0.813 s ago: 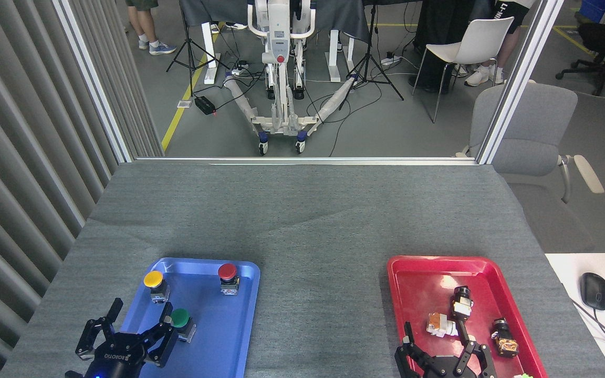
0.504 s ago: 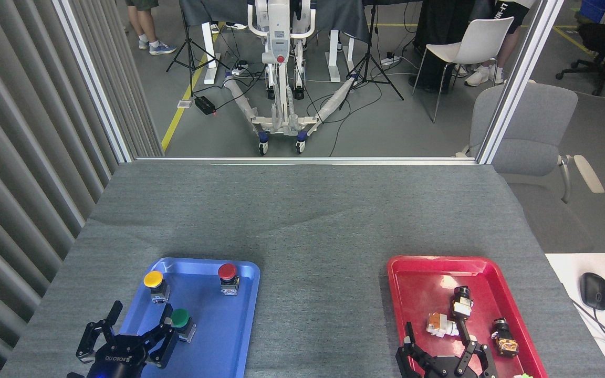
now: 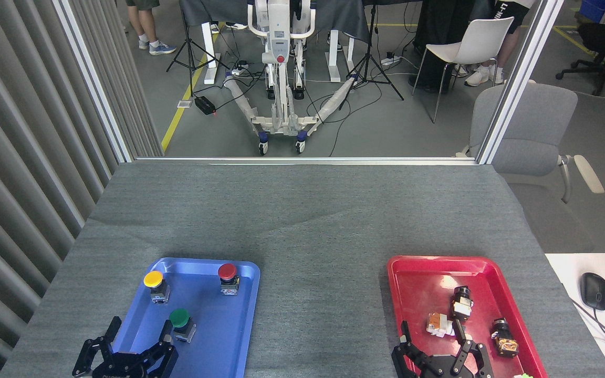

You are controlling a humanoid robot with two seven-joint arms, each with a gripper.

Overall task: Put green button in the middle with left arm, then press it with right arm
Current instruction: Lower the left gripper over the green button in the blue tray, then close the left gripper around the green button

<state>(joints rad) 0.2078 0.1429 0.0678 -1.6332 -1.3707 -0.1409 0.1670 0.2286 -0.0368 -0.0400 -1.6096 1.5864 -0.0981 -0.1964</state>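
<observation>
Item: green button, domed cap on squat dark block base. Location: near half of blue tray, upright, apart from yellow button and red button.

Handling (judged): light, rigid; cap smooth, likely slippery. Grasp flat sides of base, below cap.

Left gripper: fingers spread, above and short of button, not touching.

Right gripper: fingers spread, over red tray, empty.

Destination: bare grey cloth between trays.

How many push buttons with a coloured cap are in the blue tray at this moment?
3. The yellow button at far left, the red button at far right, the green button nearer me. None seems hidden.
</observation>
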